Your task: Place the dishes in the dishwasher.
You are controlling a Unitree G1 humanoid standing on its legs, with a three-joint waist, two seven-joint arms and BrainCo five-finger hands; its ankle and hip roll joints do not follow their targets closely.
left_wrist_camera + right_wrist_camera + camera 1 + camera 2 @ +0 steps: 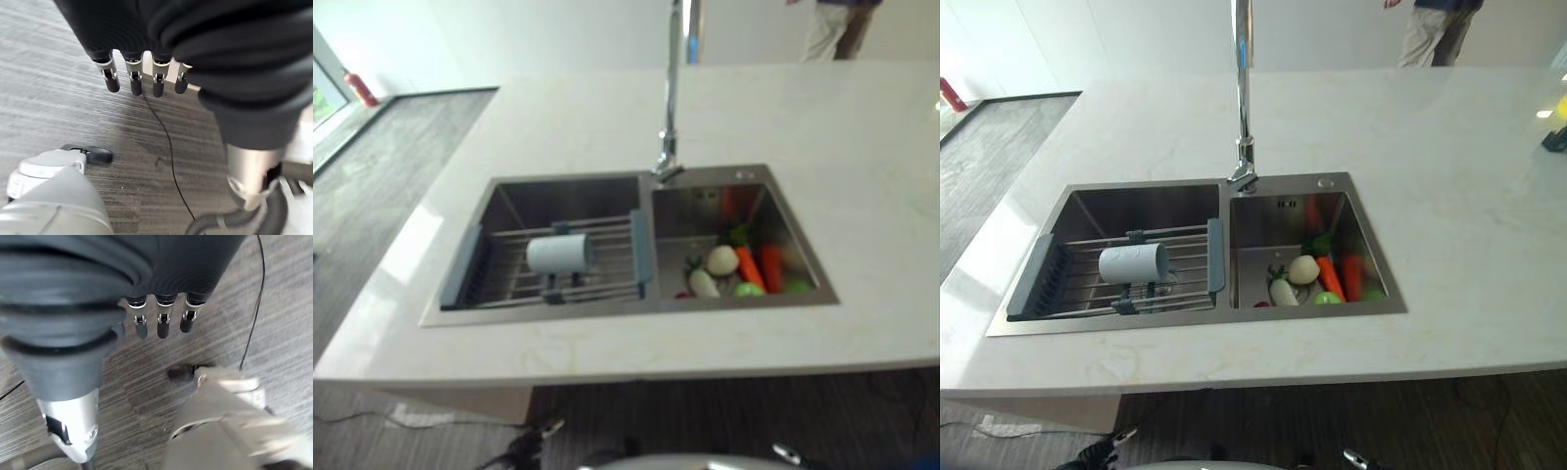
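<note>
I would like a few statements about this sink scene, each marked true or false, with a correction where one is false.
1. A white cup lies on its side on the drying rack in the sink's left basin. True.
2. The vegetables lie on the countertop. False: they sit in the right basin of the sink.
3. The left hand hangs over the floor with straight fingers, holding nothing. True.
4. The right hand is curled round the cup. False: it hangs over the floor, fingers straight, holding nothing.
5. The faucet rises from behind the divider between the basins. True.
</note>
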